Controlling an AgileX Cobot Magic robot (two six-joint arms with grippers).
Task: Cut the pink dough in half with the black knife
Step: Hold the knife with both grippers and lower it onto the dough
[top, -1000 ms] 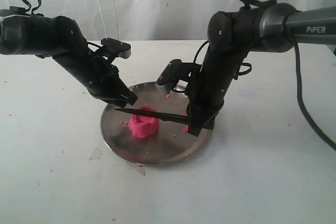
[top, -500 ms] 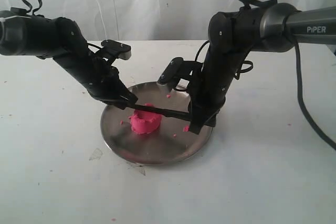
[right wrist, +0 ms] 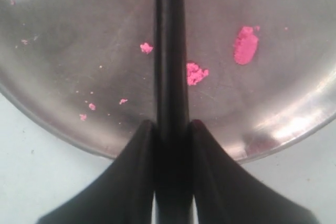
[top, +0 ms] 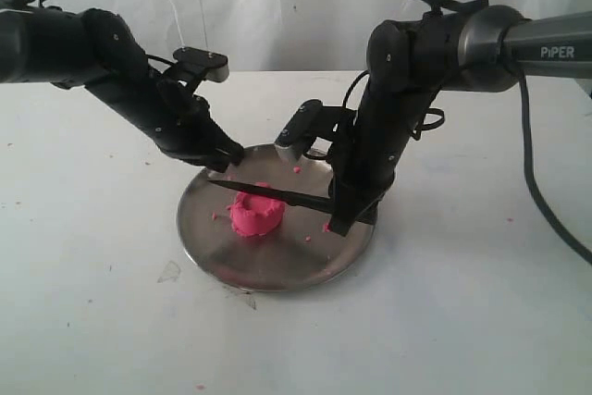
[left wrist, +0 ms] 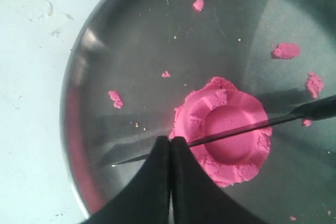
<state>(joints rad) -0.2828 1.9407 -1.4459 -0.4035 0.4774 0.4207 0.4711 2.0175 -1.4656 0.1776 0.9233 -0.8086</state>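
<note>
White tabletop carries a round steel plate, backed by a pale curtain. Pink dough sits on the plate as one round mound with a crimped rim and a sunken centre, toward the left half of the plate in the exterior view. Small pink crumbs lie scattered on the bare metal around it.

Black knife runs nearly level across the plate. Its blade crosses the top of the dough close to the middle, and the left wrist view shows the thin edge lying over the mound with the tip past the far side, above bare plate. Whether the edge has sunk into the dough cannot be told.

Right gripper is clamped on the knife handle; in the right wrist view both fingers press against the handle from either side.

Left gripper hangs over the rim of the plate, above the knife tip. Its fingers are pressed together with nothing between them. Contact between the fingertips and the blade cannot be confirmed.
</note>
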